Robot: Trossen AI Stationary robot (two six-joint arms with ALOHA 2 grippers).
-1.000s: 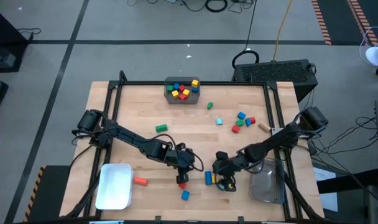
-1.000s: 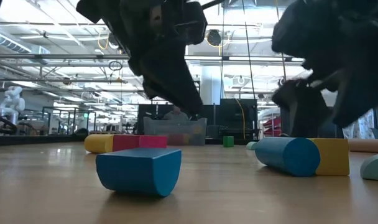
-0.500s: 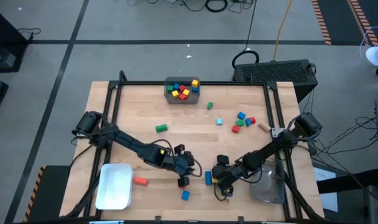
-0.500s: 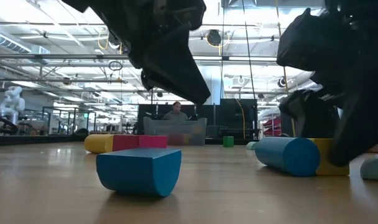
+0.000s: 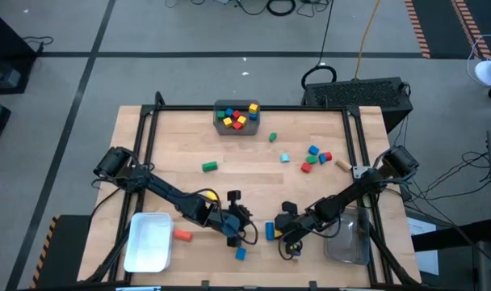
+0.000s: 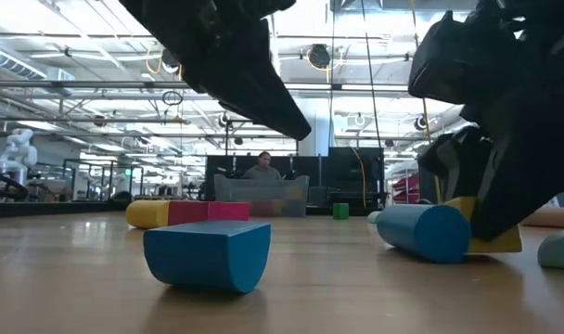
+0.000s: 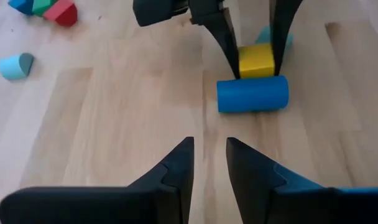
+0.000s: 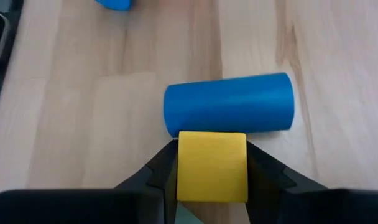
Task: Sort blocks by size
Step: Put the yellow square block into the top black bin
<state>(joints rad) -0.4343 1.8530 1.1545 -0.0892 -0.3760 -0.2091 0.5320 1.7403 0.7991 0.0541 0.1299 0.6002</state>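
My right gripper (image 8: 212, 165) is shut on a yellow block (image 8: 212, 155) that lies against a blue cylinder (image 8: 229, 111) near the table's front middle. The high view shows the cylinder (image 5: 270, 231) just left of that gripper (image 5: 289, 240). My left gripper (image 7: 209, 149) hovers above bare wood to their left (image 5: 232, 236). Its fingers stand a narrow gap apart with nothing between them. A blue half-round block (image 6: 208, 255) rests flat side up near the front edge. A yellow cylinder (image 5: 207, 195) lies beside my left arm. My right gripper pinches the yellow block by two opposite sides (image 7: 242, 59) between its two fingers (image 7: 229, 43). The fingers slant down from the table's far right. The block sits low at the table, slightly tilted, its left face against the blue cylinder.
A grey bin (image 5: 216, 119) with several blocks stands at the far edge. A white bin (image 5: 147, 241) is at the near left, a clear bin (image 5: 348, 234) at the near right. Loose blocks lie around: green (image 5: 209, 166), orange (image 5: 182, 235), a cluster (image 5: 316, 156).
My right gripper has come down a little toward the near edge and shut on the yellow block. My left arm has swung toward the near edge and its gripper has rolled, uncovering the yellow cylinder.
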